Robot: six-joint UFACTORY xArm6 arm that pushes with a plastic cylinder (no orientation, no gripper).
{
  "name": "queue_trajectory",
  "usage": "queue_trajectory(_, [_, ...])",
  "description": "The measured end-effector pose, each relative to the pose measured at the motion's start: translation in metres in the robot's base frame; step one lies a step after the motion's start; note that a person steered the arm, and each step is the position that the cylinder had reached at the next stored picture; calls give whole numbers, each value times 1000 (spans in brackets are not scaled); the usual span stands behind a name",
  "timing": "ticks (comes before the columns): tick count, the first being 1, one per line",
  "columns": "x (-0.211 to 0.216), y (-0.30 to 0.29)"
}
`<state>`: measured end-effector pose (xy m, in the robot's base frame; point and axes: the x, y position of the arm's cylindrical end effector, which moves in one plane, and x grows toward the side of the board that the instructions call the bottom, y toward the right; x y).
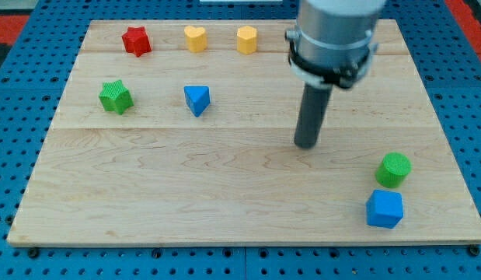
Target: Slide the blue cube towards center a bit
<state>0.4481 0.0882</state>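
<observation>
The blue cube (384, 208) sits near the board's bottom right corner, just below a green cylinder (393, 169) that nearly touches it. My tip (305, 143) rests on the board right of the middle, up and to the left of the blue cube, well apart from it and from the green cylinder.
A red star (136, 40), a yellow heart (195, 37) and a yellow hexagon block (247, 39) line the view's top. A green star (115, 96) and a blue triangle (196, 99) lie at the left. The wooden board (186, 194) ends close past the blue cube.
</observation>
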Motion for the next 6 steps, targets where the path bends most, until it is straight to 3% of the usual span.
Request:
queue_trajectory(1, [-36, 49])
queue_trajectory(2, [4, 150])
queue_trajectory(3, [107, 173])
queue_trajectory(4, [168, 130])
queue_trajectory(5, [165, 73])
queue_trajectory(6, [124, 69])
